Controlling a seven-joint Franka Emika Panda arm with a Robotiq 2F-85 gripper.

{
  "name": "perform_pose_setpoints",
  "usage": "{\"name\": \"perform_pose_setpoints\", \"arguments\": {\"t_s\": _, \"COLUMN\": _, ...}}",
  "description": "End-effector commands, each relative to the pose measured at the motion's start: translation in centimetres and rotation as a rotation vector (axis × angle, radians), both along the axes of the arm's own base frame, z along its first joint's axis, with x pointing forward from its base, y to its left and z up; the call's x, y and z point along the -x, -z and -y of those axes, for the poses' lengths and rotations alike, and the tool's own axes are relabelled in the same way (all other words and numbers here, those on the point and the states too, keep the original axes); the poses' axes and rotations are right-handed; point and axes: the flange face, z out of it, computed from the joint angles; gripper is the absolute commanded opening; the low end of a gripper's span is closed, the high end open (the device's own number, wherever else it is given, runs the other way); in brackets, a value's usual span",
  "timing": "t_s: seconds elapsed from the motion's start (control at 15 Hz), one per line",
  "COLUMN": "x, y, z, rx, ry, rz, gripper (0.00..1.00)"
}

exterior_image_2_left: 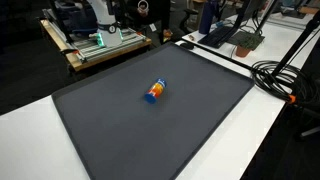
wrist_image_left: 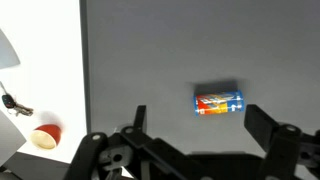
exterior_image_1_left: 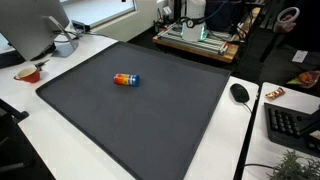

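A small orange and blue can lies on its side on the dark grey mat in both exterior views (exterior_image_1_left: 125, 80) (exterior_image_2_left: 155, 91). In the wrist view the can (wrist_image_left: 219, 102) lies below and ahead of my gripper (wrist_image_left: 200, 128), closer to the right finger. The gripper is open and empty, well above the mat, its two dark fingers spread wide. The arm's base shows in both exterior views.
The dark mat (exterior_image_1_left: 150, 115) covers a white table. A red cup (exterior_image_1_left: 28, 73) and a monitor base sit at the table's left, a mouse (exterior_image_1_left: 239, 92) and keyboard (exterior_image_1_left: 290, 125) at the right. Black cables (exterior_image_2_left: 280, 78) lie beside the mat. The red cup also shows in the wrist view (wrist_image_left: 45, 135).
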Motion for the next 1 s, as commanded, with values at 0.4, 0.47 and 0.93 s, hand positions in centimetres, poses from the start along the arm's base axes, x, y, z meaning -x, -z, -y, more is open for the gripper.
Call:
{"name": "perform_pose_setpoints", "arguments": {"t_s": 0.4, "x": -0.2, "y": 0.1, "z": -0.5, "rx": 0.033, "ry": -0.019, "rz": -0.014, "gripper": 1.0}}
{"name": "perform_pose_setpoints", "arguments": {"t_s": 0.47, "x": -0.4, "y": 0.4, "z": -1.4, "rx": 0.07, "ry": -0.038, "rz": -0.036, "gripper": 1.0}}
{"name": "perform_pose_setpoints", "arguments": {"t_s": 0.93, "x": -3.0, "y": 3.4, "z": -10.2, "rx": 0.255, "ry": -0.334, "rz": -0.225, "gripper": 1.0}}
